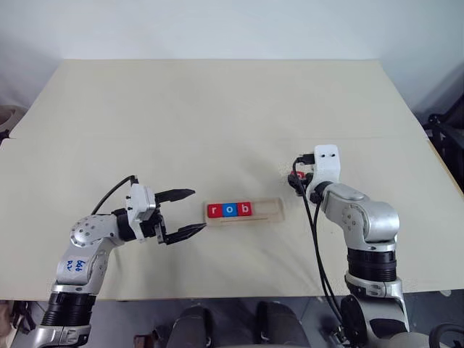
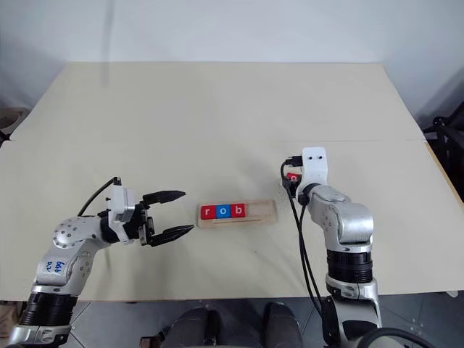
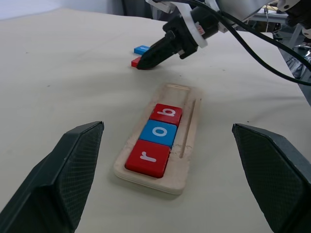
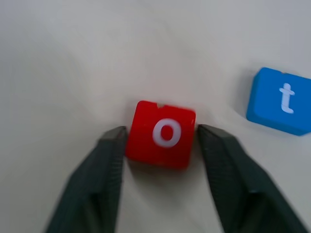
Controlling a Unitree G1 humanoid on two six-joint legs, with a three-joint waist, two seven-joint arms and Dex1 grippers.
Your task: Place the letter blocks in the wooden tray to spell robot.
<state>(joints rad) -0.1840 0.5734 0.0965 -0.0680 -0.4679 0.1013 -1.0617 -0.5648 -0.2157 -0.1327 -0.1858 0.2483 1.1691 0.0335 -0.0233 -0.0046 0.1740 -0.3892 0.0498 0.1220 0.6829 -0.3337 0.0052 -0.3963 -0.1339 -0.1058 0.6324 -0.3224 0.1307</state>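
The right end effector [image 4: 162, 138] grasps the red o block [image 4: 162, 134], blue t block [image 4: 281, 101] beside.

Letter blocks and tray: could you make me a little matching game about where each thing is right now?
Things:
1. red r block
2. red o block
3. blue t block
4. wooden tray

Places:
A. loose on the table, untouched
B. between the right gripper's fingers
C. in front of the open left gripper
D. first slot of the tray

Pairs: 1-D, 2-B, 3-A, 4-C

Wooden tray [image 3: 187, 141] holds blocks r, o, b.
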